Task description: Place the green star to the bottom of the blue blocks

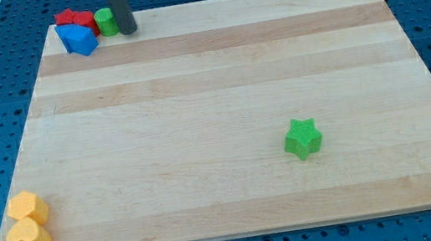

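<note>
One raised camera looks obliquely down over the whole board (220, 94)

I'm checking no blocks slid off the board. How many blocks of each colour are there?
Red: 2
Blue: 1, maybe 2 joined
Green: 2, cylinder and star
Yellow: 2
Total: 7, perhaps 8

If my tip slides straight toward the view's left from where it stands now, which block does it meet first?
Most likely the green cylinder: it sits just left of my tip, almost touching. Behind it come the red blocks and the blue block. Depth is hard to judge, so my tip may only graze it.
</note>
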